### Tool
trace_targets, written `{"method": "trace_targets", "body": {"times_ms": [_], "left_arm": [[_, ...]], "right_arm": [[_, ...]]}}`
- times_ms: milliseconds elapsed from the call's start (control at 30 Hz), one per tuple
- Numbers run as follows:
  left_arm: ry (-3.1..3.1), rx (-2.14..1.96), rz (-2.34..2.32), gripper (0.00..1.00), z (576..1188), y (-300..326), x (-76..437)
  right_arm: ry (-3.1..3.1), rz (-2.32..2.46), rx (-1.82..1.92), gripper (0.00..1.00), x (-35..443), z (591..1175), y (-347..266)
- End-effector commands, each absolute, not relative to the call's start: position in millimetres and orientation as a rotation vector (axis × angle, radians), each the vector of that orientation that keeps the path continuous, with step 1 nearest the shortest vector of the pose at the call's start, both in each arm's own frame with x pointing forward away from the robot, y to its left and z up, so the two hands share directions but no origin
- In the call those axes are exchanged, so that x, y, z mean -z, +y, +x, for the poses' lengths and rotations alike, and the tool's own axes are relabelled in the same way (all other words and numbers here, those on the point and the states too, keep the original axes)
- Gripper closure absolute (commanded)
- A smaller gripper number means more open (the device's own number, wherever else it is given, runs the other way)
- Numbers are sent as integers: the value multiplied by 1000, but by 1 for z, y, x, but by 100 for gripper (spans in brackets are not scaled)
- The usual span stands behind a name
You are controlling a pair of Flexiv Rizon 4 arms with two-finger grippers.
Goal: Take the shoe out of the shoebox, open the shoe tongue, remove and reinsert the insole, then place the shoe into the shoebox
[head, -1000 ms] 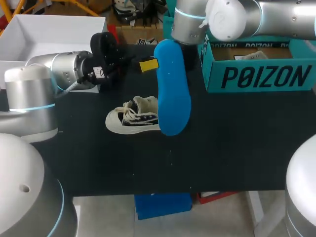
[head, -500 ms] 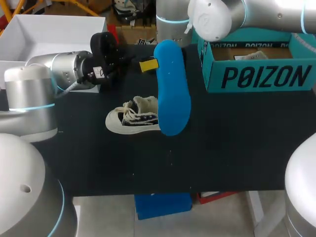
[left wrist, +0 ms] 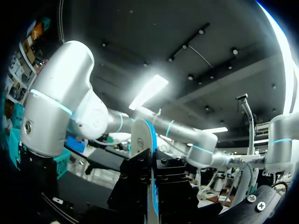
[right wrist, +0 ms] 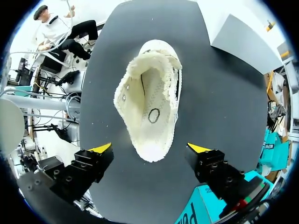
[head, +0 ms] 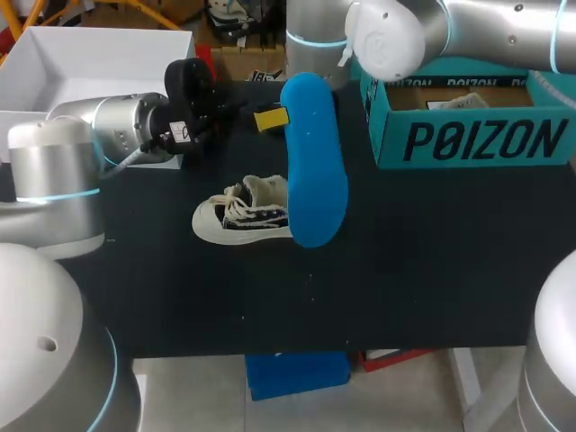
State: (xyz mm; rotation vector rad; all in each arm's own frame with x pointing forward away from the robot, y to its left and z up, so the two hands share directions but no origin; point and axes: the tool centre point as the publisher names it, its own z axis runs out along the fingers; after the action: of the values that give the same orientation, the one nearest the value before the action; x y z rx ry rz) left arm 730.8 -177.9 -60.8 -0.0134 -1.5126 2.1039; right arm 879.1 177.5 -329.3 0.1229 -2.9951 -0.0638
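Note:
A white low-top shoe with dark sides (head: 241, 214) lies on the black table, toe toward my left arm. My left gripper (head: 273, 118) is shut on the heel end of a blue insole (head: 315, 162), which hangs in the air over the shoe's heel. In the left wrist view the insole's edge (left wrist: 150, 154) stands clamped between the black fingers of the left gripper (left wrist: 152, 198). My right gripper (right wrist: 150, 148) hovers open above the shoe (right wrist: 149, 105), looking into its wide-open mouth, with nothing between its fingers. The teal shoebox (head: 472, 135) stands at the back right.
A white box lid (head: 85, 58) lies at the back left, behind my left arm. My right arm (head: 396, 36) reaches over the table's back edge beside the shoebox. A corner of the shoebox (right wrist: 194, 218) shows near the right fingers.
My right arm has shifted a little to the left at the back of the table. The insole, the shoe and my left arm have not moved.

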Motion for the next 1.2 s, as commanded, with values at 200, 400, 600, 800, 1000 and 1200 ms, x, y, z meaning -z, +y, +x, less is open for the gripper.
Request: {"method": "trace_targets", "body": {"times_ms": [200,400,600,800,1000,1200], "left_arm": [[-1513,-2107,-12,100,730,-179,62],[-1513,-2107,-12,100,730,-179,62],[-1513,-2107,-12,100,730,-179,62],[-1513,-2107,-12,100,730,-179,62],[-1513,-2107,-12,100,730,-179,62],[-1513,-2107,-12,100,730,-179,62]], "right_arm": [[-3042,137,191,0,329,871,170],[-3087,179,324,0,333,868,165],[-3099,183,451,0,340,867,160],[-3106,170,573,0,347,865,155],[-3110,161,703,0,354,864,151],[-3108,173,817,0,362,866,150]]}}
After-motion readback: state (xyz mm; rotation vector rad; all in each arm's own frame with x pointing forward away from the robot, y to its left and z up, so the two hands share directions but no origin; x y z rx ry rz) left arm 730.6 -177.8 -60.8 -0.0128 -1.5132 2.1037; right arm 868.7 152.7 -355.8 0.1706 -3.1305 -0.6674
